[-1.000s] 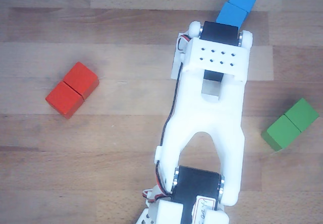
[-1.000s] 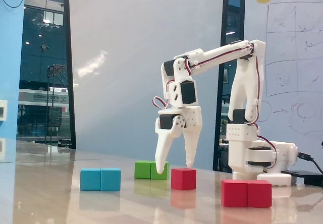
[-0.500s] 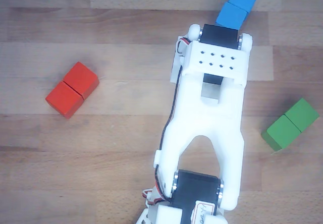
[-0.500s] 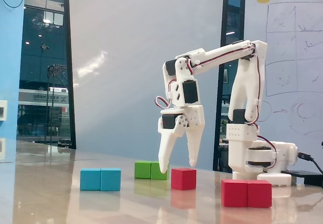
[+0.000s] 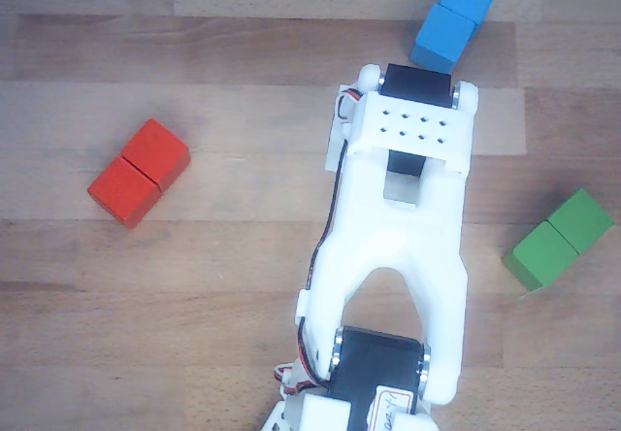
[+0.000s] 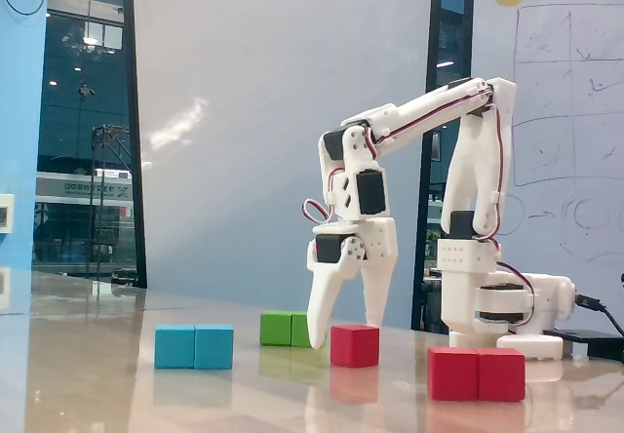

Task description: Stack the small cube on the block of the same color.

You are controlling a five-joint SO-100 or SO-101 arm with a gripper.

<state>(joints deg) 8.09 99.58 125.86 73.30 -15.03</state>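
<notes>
Gripper fingers hang spread apart, tips down close to the tabletop, pinching nothing. In the fixed view the left finger tip sits just left of the small cube, in front of the green block; the right finger comes down behind the cube's right side (whether either finger touches the cube cannot be told). The cube rests on the table. The block, red with a seam across its middle, lies well to the right of the gripper and nearer the camera in that view; the blue block lies to the gripper's left.

From above, the white arm covers the gripper and the cube. There the red block lies far left of the arm, the blue block just beyond its far end, the green block to its right.

No containers show. Some writing near the arm's base in the top view is too small to read.
</notes>
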